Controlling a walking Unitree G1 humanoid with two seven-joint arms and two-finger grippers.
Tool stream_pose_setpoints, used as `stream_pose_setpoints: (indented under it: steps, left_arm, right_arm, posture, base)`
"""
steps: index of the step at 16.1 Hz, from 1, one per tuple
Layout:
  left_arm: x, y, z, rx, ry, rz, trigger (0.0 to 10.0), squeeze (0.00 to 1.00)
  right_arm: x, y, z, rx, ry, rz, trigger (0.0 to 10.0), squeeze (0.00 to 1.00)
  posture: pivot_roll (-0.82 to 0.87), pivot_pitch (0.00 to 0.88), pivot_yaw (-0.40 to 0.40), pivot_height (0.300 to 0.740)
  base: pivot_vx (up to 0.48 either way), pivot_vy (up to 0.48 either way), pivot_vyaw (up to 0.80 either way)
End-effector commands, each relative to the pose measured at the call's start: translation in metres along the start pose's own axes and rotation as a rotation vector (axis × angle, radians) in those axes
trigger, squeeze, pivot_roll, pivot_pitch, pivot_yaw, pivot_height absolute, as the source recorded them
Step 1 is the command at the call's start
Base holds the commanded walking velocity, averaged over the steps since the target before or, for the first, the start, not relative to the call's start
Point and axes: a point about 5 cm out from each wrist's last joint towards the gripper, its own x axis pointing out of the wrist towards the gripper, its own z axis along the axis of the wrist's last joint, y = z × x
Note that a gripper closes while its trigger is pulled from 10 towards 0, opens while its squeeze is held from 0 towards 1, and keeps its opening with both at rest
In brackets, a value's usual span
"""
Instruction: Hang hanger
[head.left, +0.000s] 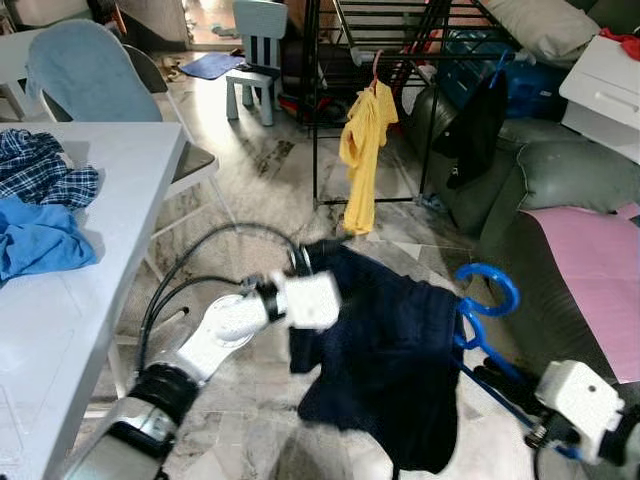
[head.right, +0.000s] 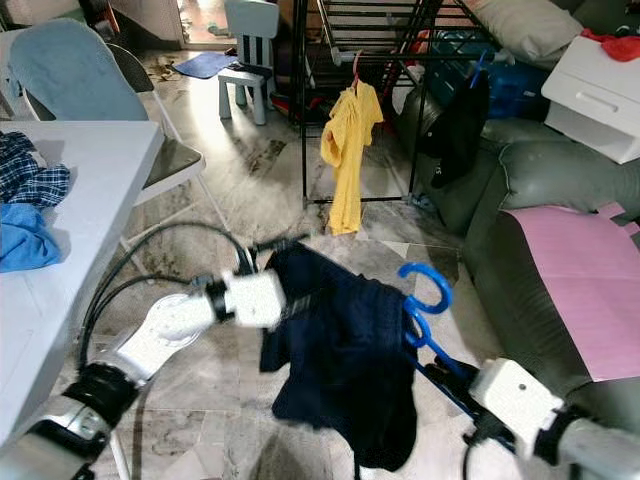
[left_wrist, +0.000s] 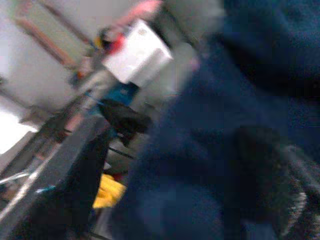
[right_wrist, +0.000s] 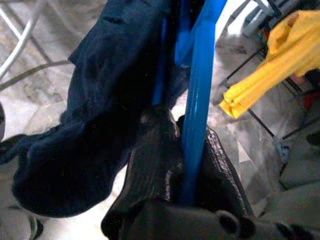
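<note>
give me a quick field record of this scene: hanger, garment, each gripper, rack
hanger: blue hanger, hook up, not yet on the rack
garment: navy garment draped on the hanger
right gripper: shut on the hanger's bar
left gripper: at the garment's upper edge, fingers open with cloth between them
rack: black drying rack ahead, yellow shirt hanging on it

No legible text, labels, brands, numbers or signs anywhere in these views. Clothing, furniture and robot housings carry no readable marks; left wrist view too blurred to make out any lettering.
</note>
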Motion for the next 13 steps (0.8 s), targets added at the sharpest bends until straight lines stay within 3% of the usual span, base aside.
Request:
stream_pose_setpoints:
  steps: [1, 2, 3, 4, 5, 8, 11, 13]
  left_arm:
    - [-0.001, -0.002, -0.002, 0.044, 0.007, -0.071, 10.0, 1.0]
    - [-0.003, -0.002, -0.004, 0.058, 0.014, -0.094, 10.0, 1.0]
    - [-0.003, -0.001, -0.007, 0.064, 0.037, -0.115, 10.0, 0.81]
    - [-0.003, 0.0, -0.009, 0.072, 0.049, -0.129, 10.0, 0.28]
    - [-0.002, 0.0, -0.01, 0.075, 0.055, -0.135, 10.0, 0.0]
    - [-0.001, 0.0, -0.011, 0.064, 0.059, -0.162, 10.0, 0.0]
    - [-0.004, -0.009, -0.015, 0.04, 0.069, -0.27, 10.0, 0.0]
    - [-0.007, -0.012, -0.017, 0.031, 0.078, -0.317, 2.5, 0.0]
  right_arm:
    - [-0.006, -0.003, 0.012, -0.055, -0.035, 0.038, 10.0, 0.0]
    - [-0.007, -0.004, 0.014, -0.071, -0.026, 0.055, 10.0, 0.0]
    - [-0.01, -0.003, 0.016, -0.085, -0.013, 0.098, 10.0, 0.0]
    - [-0.012, -0.001, 0.017, -0.095, 0.001, 0.13, 10.0, 0.0]
    - [-0.014, -0.001, 0.017, -0.104, 0.01, 0.146, 10.0, 0.0]
    - [-0.02, -0.002, 0.014, -0.158, 0.058, 0.166, 10.0, 0.0]
    - [-0.02, -0.006, 0.011, -0.223, 0.076, 0.137, 10.0, 0.0]
    - [-0.017, -0.007, 0.011, -0.254, 0.072, 0.128, 10.0, 0.0]
  posture:
    - [0.01, 0.0, -0.056, 0.74]
    - [0.01, 0.0, -0.056, 0.74]
    - [0.01, 0.0, -0.055, 0.74]
    - [0.01, 0.0, -0.055, 0.74]
    - [0.01, 0.0, -0.054, 0.74]
    - [0.0, 0.0, -0.053, 0.74]
    - [0.0, 0.0, -0.05, 0.74]
    - [0.0, 0.0, -0.048, 0.74]
  base:
    - [0.0, 0.0, 0.0]
    - [0.0, 0.0, 0.0]
    - [0.0, 0.0, 0.0]
    - [0.0, 0.0, 0.0]
    - [0.0, 0.0, 0.0]
    - [0.0, 0.0, 0.0]
    - [0.0, 0.0, 0.0]
    - [0.0, 0.0, 0.0]
